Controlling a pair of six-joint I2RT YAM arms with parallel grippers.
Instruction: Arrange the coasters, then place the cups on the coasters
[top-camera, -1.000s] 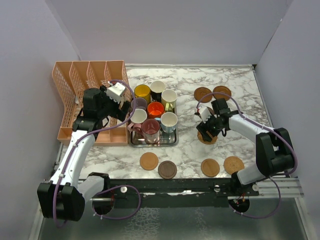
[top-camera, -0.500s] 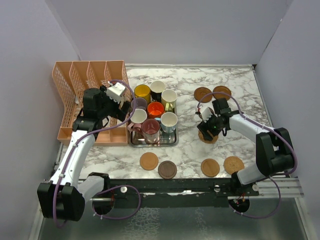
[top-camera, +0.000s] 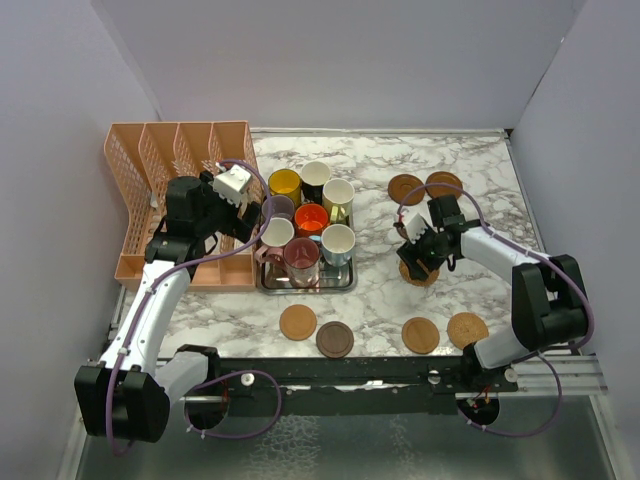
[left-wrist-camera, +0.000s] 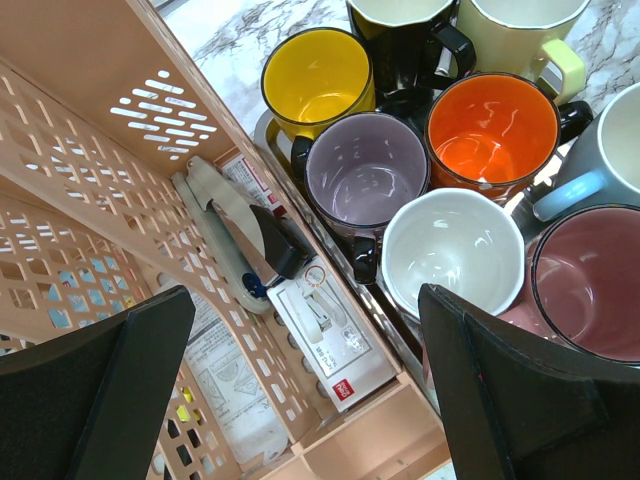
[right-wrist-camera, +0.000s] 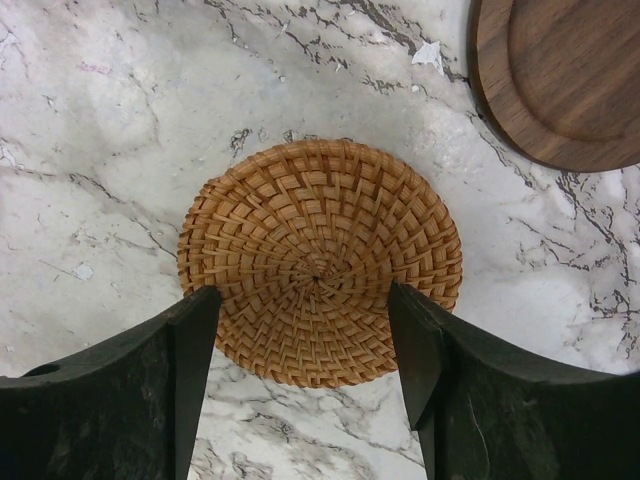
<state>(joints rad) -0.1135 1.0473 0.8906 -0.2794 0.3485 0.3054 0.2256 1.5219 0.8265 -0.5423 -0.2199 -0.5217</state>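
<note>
A woven tan coaster (right-wrist-camera: 320, 262) lies flat on the marble, and my right gripper (right-wrist-camera: 303, 300) hangs over its near half, part shut, one finger to each side, gripping it. In the top view that coaster (top-camera: 424, 277) peeks from under the right gripper (top-camera: 418, 262). Several other coasters lie loose: two at the back (top-camera: 405, 188), (top-camera: 443, 184), and more along the front (top-camera: 297, 322), (top-camera: 467, 330). Several cups, among them yellow (left-wrist-camera: 318, 80), purple (left-wrist-camera: 365, 168) and orange (left-wrist-camera: 490, 130), crowd the steel tray (top-camera: 305, 287). My left gripper (left-wrist-camera: 310, 400) is wide open above the tray's left edge.
A peach slotted file organizer (top-camera: 170, 170) stands left of the tray, with a packaged stapler (left-wrist-camera: 325, 325) in its nearest slot. A dark wooden coaster (right-wrist-camera: 565, 80) lies just beyond the woven one. White walls close in the back and both sides.
My right gripper has shifted slightly back and to the right with the woven coaster, its jaws narrowing a little. The left arm has not moved.
</note>
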